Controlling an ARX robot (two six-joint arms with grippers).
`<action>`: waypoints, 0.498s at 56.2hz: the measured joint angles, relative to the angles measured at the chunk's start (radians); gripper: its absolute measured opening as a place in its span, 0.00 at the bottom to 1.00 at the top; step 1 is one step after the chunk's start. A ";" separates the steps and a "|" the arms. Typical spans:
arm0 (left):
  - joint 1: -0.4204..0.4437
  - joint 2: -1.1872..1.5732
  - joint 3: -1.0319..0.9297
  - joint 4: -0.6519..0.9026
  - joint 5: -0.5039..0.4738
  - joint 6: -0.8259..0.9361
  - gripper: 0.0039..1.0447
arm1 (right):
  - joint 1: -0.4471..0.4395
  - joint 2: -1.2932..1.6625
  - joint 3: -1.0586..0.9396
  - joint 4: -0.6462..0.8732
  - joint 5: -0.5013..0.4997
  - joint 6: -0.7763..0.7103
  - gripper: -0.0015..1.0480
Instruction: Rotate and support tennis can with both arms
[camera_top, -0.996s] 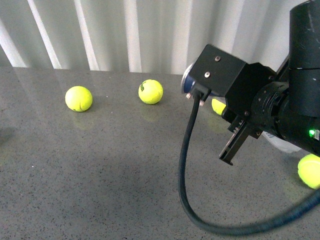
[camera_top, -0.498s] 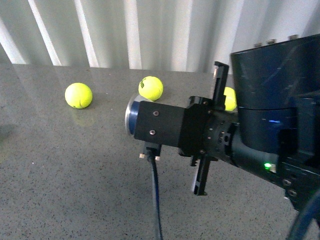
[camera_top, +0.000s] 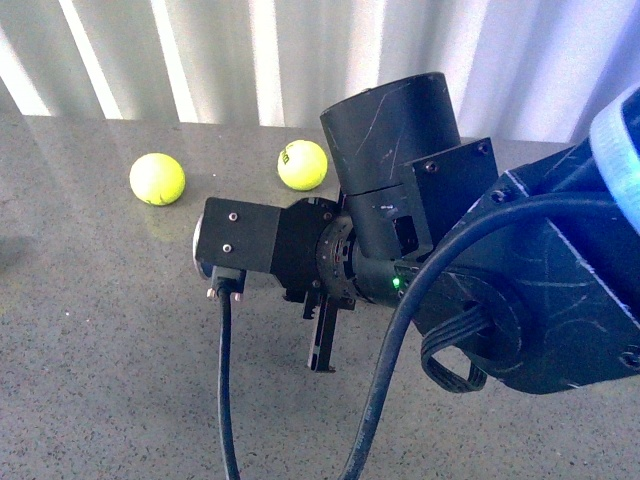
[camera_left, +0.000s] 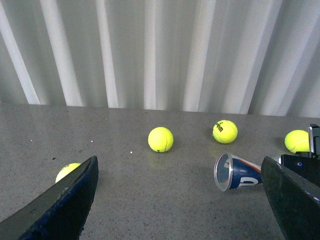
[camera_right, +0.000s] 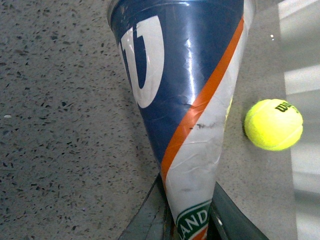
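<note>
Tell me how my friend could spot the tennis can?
Look at the grey table by the striped white wall. Among the round yellow balls is one long tube on its side, the tennis can, pinched by the right gripper. Only it is clear plastic with a blue, white and orange label.

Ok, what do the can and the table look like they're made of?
The can is probably thin plastic under a glossy navy, white and orange label, with highlights, scuffs and a clear open rim. The table looks like grey speckled stone or composite, polished enough to faintly mirror the balls.
</note>
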 joint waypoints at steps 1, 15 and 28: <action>0.000 0.000 0.000 0.000 0.000 0.000 0.94 | 0.000 0.004 0.002 -0.005 -0.004 -0.002 0.06; 0.000 0.000 0.000 0.000 0.000 0.000 0.94 | 0.005 0.042 0.017 -0.016 -0.002 -0.031 0.06; 0.000 0.000 0.000 0.000 0.000 0.000 0.94 | 0.008 0.050 0.017 -0.008 0.000 -0.039 0.22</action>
